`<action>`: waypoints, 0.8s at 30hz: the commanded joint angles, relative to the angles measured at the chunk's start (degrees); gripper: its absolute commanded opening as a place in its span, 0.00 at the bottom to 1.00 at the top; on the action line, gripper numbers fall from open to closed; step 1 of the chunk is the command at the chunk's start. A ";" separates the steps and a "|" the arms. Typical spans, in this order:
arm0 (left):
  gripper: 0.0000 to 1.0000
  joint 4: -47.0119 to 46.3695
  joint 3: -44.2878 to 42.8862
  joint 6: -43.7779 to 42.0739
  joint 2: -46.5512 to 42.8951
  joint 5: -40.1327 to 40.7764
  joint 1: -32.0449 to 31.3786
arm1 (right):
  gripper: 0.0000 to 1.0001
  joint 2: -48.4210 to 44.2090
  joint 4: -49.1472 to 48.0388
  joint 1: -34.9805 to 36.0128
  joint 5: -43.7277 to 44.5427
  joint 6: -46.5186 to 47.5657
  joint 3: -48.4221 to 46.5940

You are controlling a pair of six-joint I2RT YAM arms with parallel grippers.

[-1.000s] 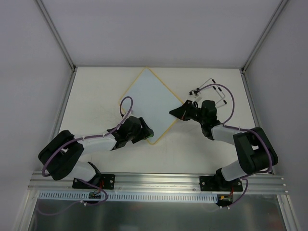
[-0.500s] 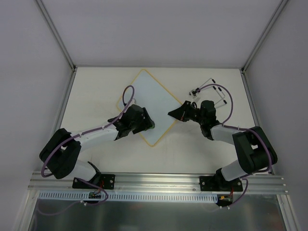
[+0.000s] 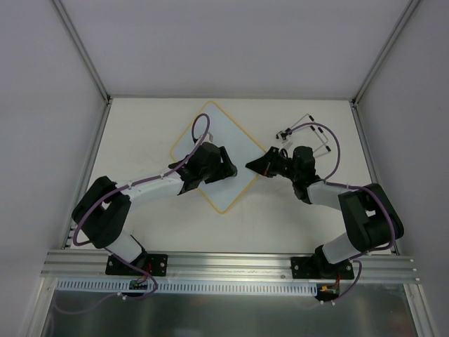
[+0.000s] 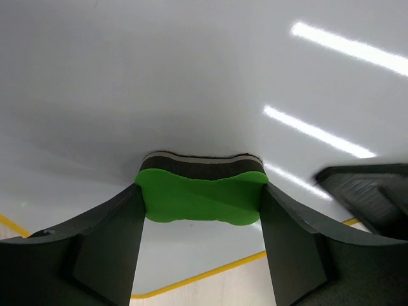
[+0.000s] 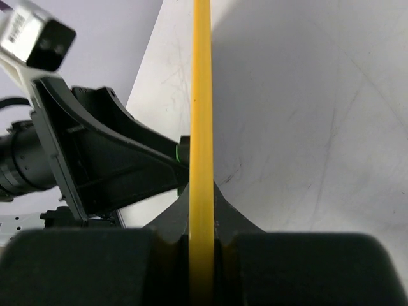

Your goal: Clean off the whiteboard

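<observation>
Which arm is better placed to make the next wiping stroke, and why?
Left. The left pincer grips the green eraser against the whiteboard; the right pincer clamps the board's edge, steadying it.

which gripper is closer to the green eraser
Left. The left gripper is shut on the green eraser, holding it against the whiteboard; the right gripper clamps the whiteboard's right corner, apart from the eraser.

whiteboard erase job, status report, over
Left gripper shut on green eraser, pad down on the whiteboard. Right gripper clamped on the whiteboard's yellow edge. No writing visible. Wire frame sits apart, far right; nothing blocking.
</observation>
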State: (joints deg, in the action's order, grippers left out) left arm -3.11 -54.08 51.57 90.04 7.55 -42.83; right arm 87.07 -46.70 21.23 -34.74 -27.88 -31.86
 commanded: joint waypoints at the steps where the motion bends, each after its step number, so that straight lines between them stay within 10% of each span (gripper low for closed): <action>1: 0.00 4.24 5.56 0.46 0.93 -1.40 -2.25 | 0.00 0.12 -2.26 0.47 1.34 8.10 -0.67; 18: 0.00 12.50 17.60 -2.17 -9.95 0.78 -4.20 | 0.00 0.47 -2.26 0.13 0.99 8.45 -1.19; 24: 0.00 14.27 22.09 -3.49 -19.17 0.35 9.49 | 0.00 0.21 -2.26 -0.67 0.64 8.37 -2.16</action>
State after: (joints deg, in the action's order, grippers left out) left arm 6.59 -33.78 50.17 75.59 5.69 -38.87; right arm 87.13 -47.09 20.51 -34.87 -27.73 -32.08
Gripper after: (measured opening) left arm 0.653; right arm 0.055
